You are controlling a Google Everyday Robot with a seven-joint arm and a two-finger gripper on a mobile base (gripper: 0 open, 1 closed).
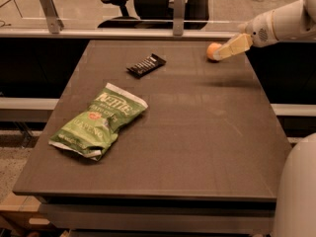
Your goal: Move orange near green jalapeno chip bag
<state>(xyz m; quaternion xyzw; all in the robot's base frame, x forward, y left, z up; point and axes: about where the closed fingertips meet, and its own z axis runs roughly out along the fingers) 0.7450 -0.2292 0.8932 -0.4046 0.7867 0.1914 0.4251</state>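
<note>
The orange (212, 51) is at the far right of the table, at the tips of my open gripper (220, 52). My gripper reaches in from the upper right and is open beside the orange on the tabletop; a faint shadow lies on the table beneath. The green jalapeno chip bag (98, 121) lies flat at the left of the table, far from the orange.
A small black snack bar (146, 64) lies at the back middle of the dark table (197, 147). A rail with posts and an office chair (148, 4) stand behind the table. Part of my white body (296, 191) shows at the lower right.
</note>
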